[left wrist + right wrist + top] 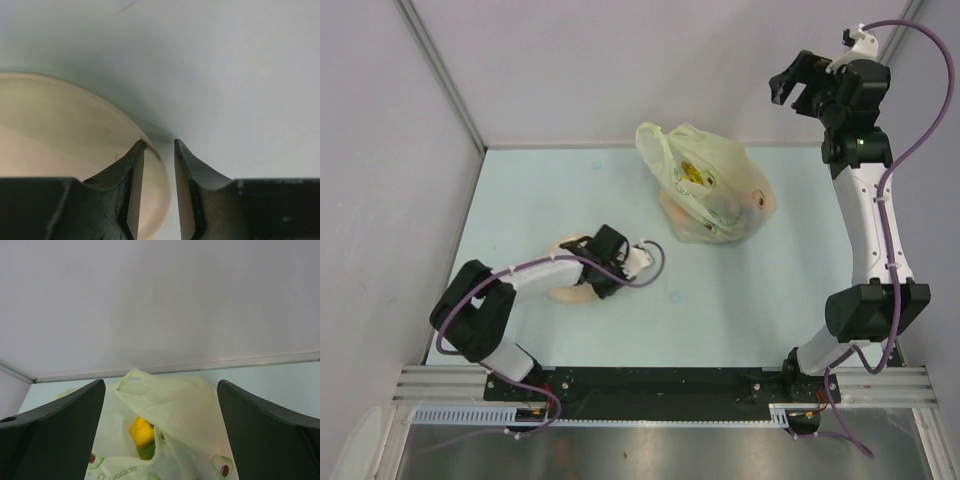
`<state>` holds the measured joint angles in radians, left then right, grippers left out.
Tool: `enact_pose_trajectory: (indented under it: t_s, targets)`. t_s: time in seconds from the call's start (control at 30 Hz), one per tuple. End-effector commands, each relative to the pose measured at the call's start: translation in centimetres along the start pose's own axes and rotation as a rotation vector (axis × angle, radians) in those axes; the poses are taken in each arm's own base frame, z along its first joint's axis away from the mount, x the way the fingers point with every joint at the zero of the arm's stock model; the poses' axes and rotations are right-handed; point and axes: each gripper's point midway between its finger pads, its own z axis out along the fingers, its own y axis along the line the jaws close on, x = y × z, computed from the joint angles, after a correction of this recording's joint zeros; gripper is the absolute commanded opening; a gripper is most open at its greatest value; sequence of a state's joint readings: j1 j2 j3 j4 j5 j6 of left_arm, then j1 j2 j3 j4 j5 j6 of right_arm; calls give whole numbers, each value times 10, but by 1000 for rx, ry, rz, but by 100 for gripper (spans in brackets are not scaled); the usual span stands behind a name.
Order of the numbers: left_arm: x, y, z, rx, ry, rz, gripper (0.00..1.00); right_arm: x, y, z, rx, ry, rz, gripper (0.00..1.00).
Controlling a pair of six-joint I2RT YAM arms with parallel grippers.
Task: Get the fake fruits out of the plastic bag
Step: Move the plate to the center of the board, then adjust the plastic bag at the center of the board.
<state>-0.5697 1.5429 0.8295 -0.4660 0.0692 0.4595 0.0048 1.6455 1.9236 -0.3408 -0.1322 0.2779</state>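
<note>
The plastic bag (715,190) hides most fake fruits (141,431); the left arm (535,270) overlaps the plate (565,293).

The left gripper's (159,146) 2 dark fingers (202,175) are held a narrow gap apart above the pale table (225,75). A cream plate (60,130) is seen at left, its rim passing beneath that gap.

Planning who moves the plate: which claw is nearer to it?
Left. The left claw hangs at the plate's rim; the right claw is raised far off, beyond the plastic bag.
</note>
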Motion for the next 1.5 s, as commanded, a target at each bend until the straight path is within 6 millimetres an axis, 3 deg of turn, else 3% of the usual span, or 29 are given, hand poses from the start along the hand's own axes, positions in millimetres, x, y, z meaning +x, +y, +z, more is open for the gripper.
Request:
enact_pose_trajectory:
  t_s: [0.0, 0.13, 0.2, 0.23, 0.27, 0.33, 0.47, 0.53, 0.6, 0.63, 0.7, 0.73, 0.83, 0.87, 0.9, 0.93, 0.97, 1.0, 1.07, 1.1, 1.17, 1.23, 1.27, 1.47]
  targets:
    - [-6, -127, 7, 410, 23, 96, 34, -39, 36, -43, -119, -113, 9, 100]
    - [-13, -183, 8, 493, 51, 246, 33, -42, 41, -54, -137, -123, 33, 100]
    - [-27, -201, 13, 514, 54, 284, 30, -39, 44, -56, -149, -120, 54, 100]
    - [-20, -223, 6, 572, 104, 331, 27, -39, 45, -58, -156, -119, 60, 100]
    - [-33, -234, 8, 596, 107, 336, 27, -35, 45, -58, -156, -111, 65, 100]
    - [-38, -257, 2, 654, 104, 364, 25, -33, 47, -59, -164, -102, 82, 100]
    - [-36, -269, 1, 686, 71, 386, 21, -32, 47, -58, -172, -102, 74, 100]
    - [-36, -266, -6, 690, 61, 396, 28, -32, 46, -57, -167, -106, 71, 100]
    - [-52, -256, -23, 677, -12, 429, 41, -31, 45, -54, -167, -103, 71, 100]
    - [-67, -241, -31, 658, -64, 387, 42, -29, 45, -53, -169, -97, 72, 99]
    - [-105, -223, -58, 662, -204, 318, 56, -21, 44, -50, -165, -82, 75, 100]
    - [-128, -198, -82, 610, -310, 260, 61, -18, 45, -50, -168, -77, 65, 100]
    - [-199, -139, -145, 410, -604, 158, 92, 2, 52, -48, -161, -44, 57, 100]
    - [-215, -124, -160, 349, -679, 116, 100, 2, 60, -50, -167, -60, 113, 100]
    - [-243, -94, -180, 217, -815, 59, 100, 12, 74, -51, -196, -40, 172, 100]
    - [-254, -83, -201, 175, -897, -8, 100, 31, 81, -48, -214, 2, 245, 100]
    - [-265, -73, -212, 132, -958, -50, 100, 44, 101, -51, -279, 64, 377, 100]
    - [-282, -52, -231, 35, -1057, -120, 100, 64, 131, -55, -342, 129, 394, 100]
    - [-301, -34, -241, -8, -1107, -261, 100, 92, 155, -60, -386, 169, 266, 100]
    - [-304, -14, -240, -93, -1098, -353, 100, 106, 170, -63, -419, 190, 230, 100]
    - [-314, -2, -228, -128, -1048, -453, 100, 128, 186, -63, -376, 202, 176, 100]
    - [-321, 1, -223, -119, -1032, -527, 100, 149, 177, -57, -210, 204, 146, 100]
    - [-324, 0, -211, -107, -1013, -542, 100, 156, 173, -57, -175, 212, 147, 100]
    - [-332, -25, -185, 59, -993, -600, 100, 195, 163, -50, -1, 288, 345, 100]
